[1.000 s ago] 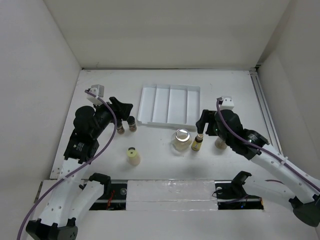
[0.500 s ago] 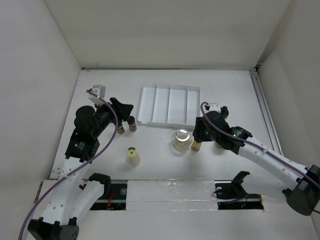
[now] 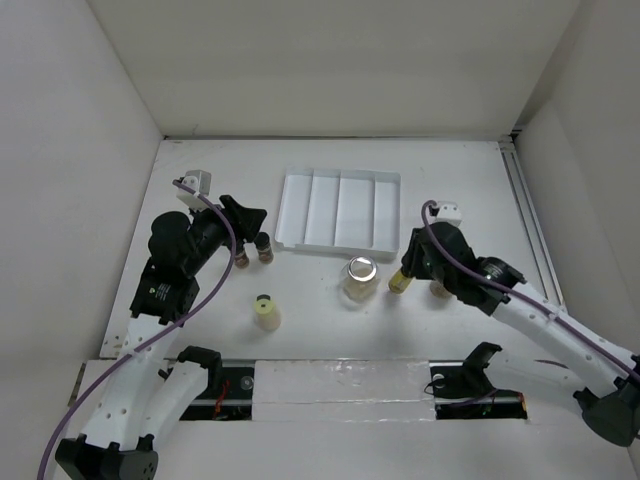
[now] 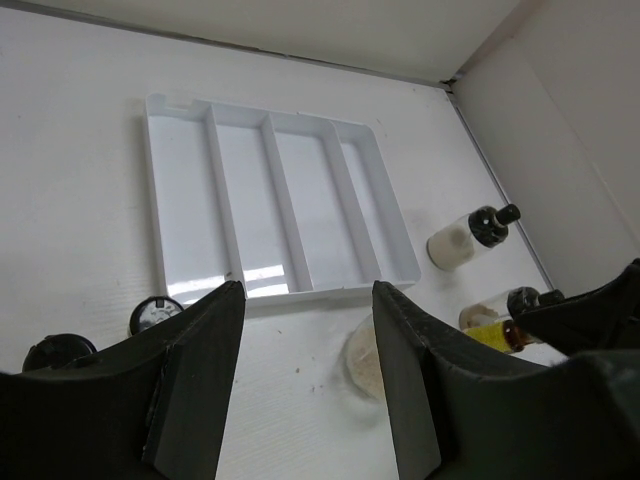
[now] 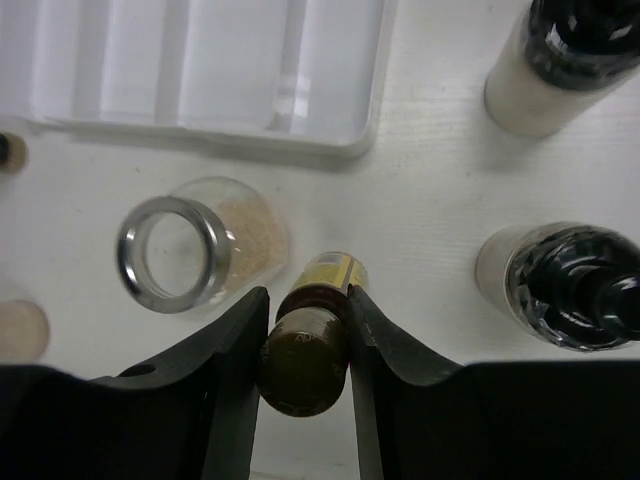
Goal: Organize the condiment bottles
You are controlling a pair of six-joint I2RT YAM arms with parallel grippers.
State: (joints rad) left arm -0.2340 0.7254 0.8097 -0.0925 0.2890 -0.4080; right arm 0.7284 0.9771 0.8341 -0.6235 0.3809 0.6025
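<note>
— While the right gripper [image 5: 306, 305] hangs over the middle of the tabletop [image 3: 460, 170], what do its jaws have?
— They are clamped on the dark cap of the slim yellow bottle [image 3: 400, 282], one finger on each side. The bottle leans, cap toward the arm and base toward the white tray [image 3: 338, 208]. Whether its base touches the tabletop, I cannot tell.
— What stands around it?
— The clear jar [image 5: 190, 250] with the silver rim is just to its left, upright, with pale grains inside. On the bottle's right a black-capped shaker [image 5: 565, 285] stands close by. Farther back a pale bottle [image 5: 540, 80] with a black cap sits near the tray's right corner; whether that one stands or lies, I cannot tell.
— And the left gripper [image 4: 305, 300]?
— Its jaws are apart with nothing between them. Through the gap the wrist view shows the tray's near edge and bare tabletop. The gripper hovers on the left, off the tray's near left corner.
— Any bottles on that side?
— Two small dark-capped ones, touching or nearly so. The brown shaker [image 3: 265, 247] is just off the tray's corner and the tan shaker [image 3: 241, 258] is beside it, close under the left gripper. The cream bottle [image 3: 265, 312] stands alone, nearer the arm bases, well apart from both grippers.
— So where does the lot sit overall?
— Everything I can see is outside the tray, most of it on its near side, in front of its four long compartments, and the pale bottle off its right side.
</note>
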